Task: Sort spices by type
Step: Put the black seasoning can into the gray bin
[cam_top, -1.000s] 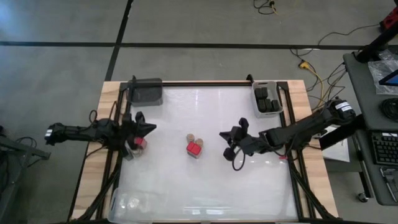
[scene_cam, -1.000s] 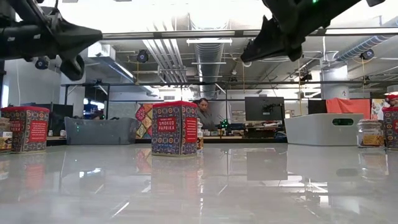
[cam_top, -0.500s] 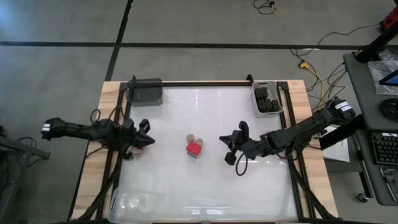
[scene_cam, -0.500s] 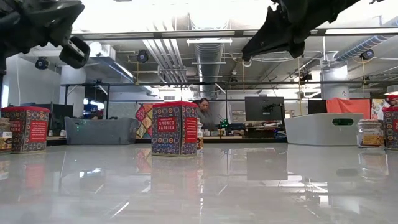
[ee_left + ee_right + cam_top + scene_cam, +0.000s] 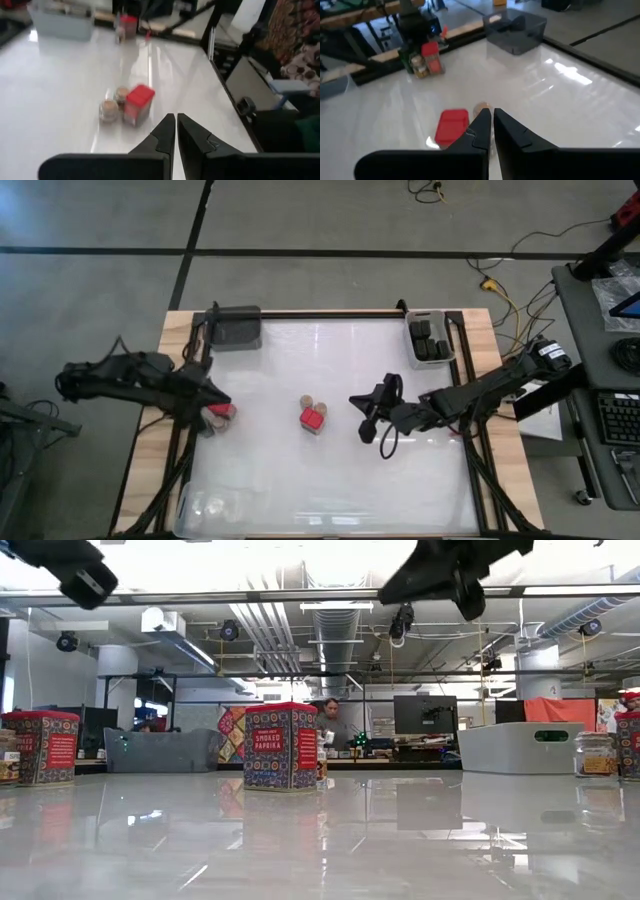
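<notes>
The left gripper (image 5: 175,131) is at the left side of the white table (image 5: 330,470), up in the air. Its two fingers are pressed together and hold nothing. Just beside it, at the left edge, stands a red spice box (image 5: 221,411).

In the middle of the table stands another red spice box (image 5: 313,419), with two round tan-topped jars (image 5: 315,400) touching it on the far side.

The right gripper (image 5: 490,126) hangs over the table, a little to the right of this middle group. Its fingers are together too, with nothing between them.

A light grey bin (image 5: 430,339) in the far right corner holds black spice boxes (image 5: 432,342). A dark grey bin (image 5: 234,327) sits in the far left corner. A clear bin (image 5: 220,502) at the near left corner is empty.
</notes>
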`<control>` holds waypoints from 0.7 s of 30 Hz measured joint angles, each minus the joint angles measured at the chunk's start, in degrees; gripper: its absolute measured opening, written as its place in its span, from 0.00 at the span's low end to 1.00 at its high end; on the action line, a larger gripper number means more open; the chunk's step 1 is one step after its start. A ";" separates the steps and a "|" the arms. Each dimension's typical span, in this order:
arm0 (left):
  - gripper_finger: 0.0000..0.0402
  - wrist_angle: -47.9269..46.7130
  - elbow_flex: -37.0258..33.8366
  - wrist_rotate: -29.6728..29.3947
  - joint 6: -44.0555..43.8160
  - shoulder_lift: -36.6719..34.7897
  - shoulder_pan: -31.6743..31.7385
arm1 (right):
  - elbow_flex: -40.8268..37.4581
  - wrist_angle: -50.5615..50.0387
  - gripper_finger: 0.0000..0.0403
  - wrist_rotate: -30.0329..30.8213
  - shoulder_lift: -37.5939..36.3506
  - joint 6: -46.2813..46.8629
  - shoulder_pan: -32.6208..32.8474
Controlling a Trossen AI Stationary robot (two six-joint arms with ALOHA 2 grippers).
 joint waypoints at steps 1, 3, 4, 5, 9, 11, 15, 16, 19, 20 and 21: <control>0.01 -3.45 2.01 0.72 -0.62 0.82 0.00 | 0.54 0.07 0.03 0.59 0.18 -0.02 0.00; 0.01 -9.91 5.77 1.37 -2.85 2.57 -0.02 | 1.34 0.00 0.03 1.69 0.34 -0.91 0.00; 0.01 -13.03 7.47 1.47 -4.10 3.59 0.00 | 1.59 0.01 0.03 2.15 0.47 -1.33 0.00; 0.01 -15.89 8.91 1.70 -5.48 4.66 0.00 | 1.82 1.05 0.03 2.67 1.00 -1.88 0.00; 0.01 -23.43 12.06 3.02 -12.09 8.28 -0.09 | 1.81 5.80 0.03 5.18 3.06 -4.56 0.00; 0.01 -27.00 12.19 3.70 -15.82 9.79 -0.13 | 1.81 8.24 0.03 5.31 4.53 -6.35 -0.02; 0.01 -32.85 10.87 4.74 -26.13 11.96 -0.15 | 1.80 12.90 0.03 5.29 7.43 -10.70 -0.04; 0.02 -33.78 10.38 5.97 -27.82 12.46 -0.15 | 1.79 13.40 0.03 5.30 7.85 -11.86 -0.04; 0.07 -34.75 8.83 9.57 -32.43 13.96 -0.29 | 1.77 13.64 0.03 6.58 8.38 -14.10 -0.18; 0.10 -34.70 8.58 10.54 -33.80 14.48 -0.28 | 1.77 13.68 0.03 7.07 8.47 -14.63 -0.31; 0.13 -34.61 8.47 11.36 -34.80 15.09 -0.30 | 1.77 13.83 0.03 7.75 8.58 -15.16 -0.38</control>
